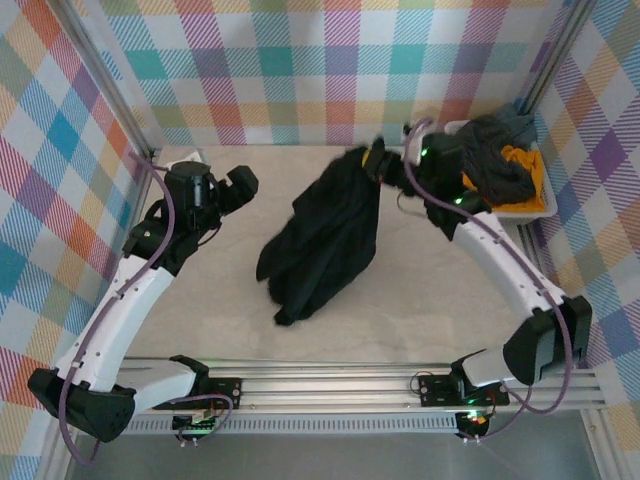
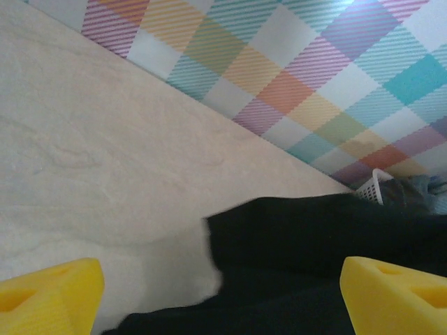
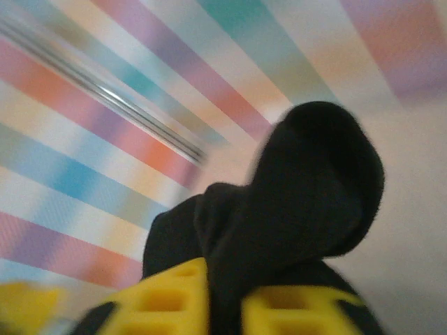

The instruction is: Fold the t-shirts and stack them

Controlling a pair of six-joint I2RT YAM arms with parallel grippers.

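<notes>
Item: black t-shirt, one of the t-shirts to fold and stack.
Location: it hangs in a crumpled, elongated bunch over the middle of the table. Its far end is drawn up to the right gripper.
Condition: bunched and twisted, with no sleeve or hem laid flat.
Other stock: a dark grey t-shirt and an orange-yellow t-shirt are heaped in the white tub at the far right, unfolded.
Right gripper: black cloth runs up between its yellow fingers. They pinch it.
Left gripper: released, with its fingers spread wide. It hovers over bare table just left of the shirt, and the cloth's near edge lies ahead of it.
Step in hand: by appearance, spreading the black shirt flat ahead of the first fold.
Handling advice: take a second corner or shoulder with your left gripper before the right lets the cloth fall. Then draw the two ends apart, low over the table, so the twist comes out.
Caution: soft cloth will slump back into a heap if dropped from height. Keep it away from the tub.
Markings: no brand, label or lettering can be read on the cloth, the tub or the arms.
</notes>
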